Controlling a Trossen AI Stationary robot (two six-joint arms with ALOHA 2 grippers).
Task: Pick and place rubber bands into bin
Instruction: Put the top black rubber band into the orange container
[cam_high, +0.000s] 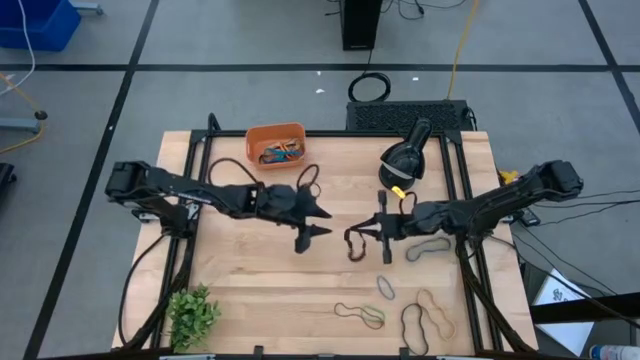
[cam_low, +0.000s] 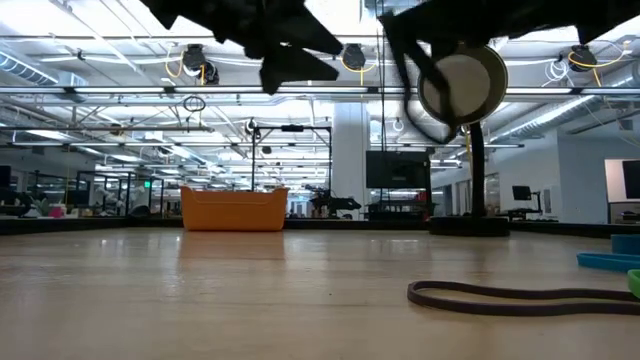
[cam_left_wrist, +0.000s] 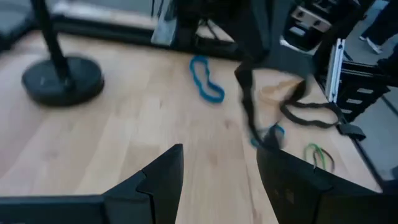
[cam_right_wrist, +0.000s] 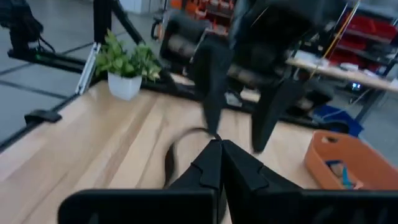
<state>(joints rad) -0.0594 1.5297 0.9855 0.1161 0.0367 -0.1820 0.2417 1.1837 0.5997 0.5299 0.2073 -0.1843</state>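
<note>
My right gripper (cam_high: 382, 228) is over the table's middle, shut on a dark rubber band (cam_high: 355, 241) that also shows in its wrist view (cam_right_wrist: 171, 154). My left gripper (cam_high: 322, 222) is open and empty, facing it from the left; in its wrist view (cam_left_wrist: 217, 180) its fingers stand apart above the wood. The orange bin (cam_high: 275, 144) stands at the far edge on its base, with several coloured bands inside. More rubber bands lie flat on the table: a dark one (cam_high: 428, 247), and others near the front edge (cam_high: 360, 315) (cam_high: 426, 322). My right gripper pinches the dark band between its two shut fingers at one end of the loop (cam_right_wrist: 208, 133). The fingers reach about level from the table's right side. The band hangs slack below the fingertips (cam_low: 420, 105), clear of the table.
A black round-based stand (cam_high: 404, 160) stands at the far right of the table. A small potted plant (cam_high: 194, 316) is at the near left corner. A blue band (cam_left_wrist: 206, 79) and a green one (cam_left_wrist: 319, 155) lie on the wood beyond the left gripper.
</note>
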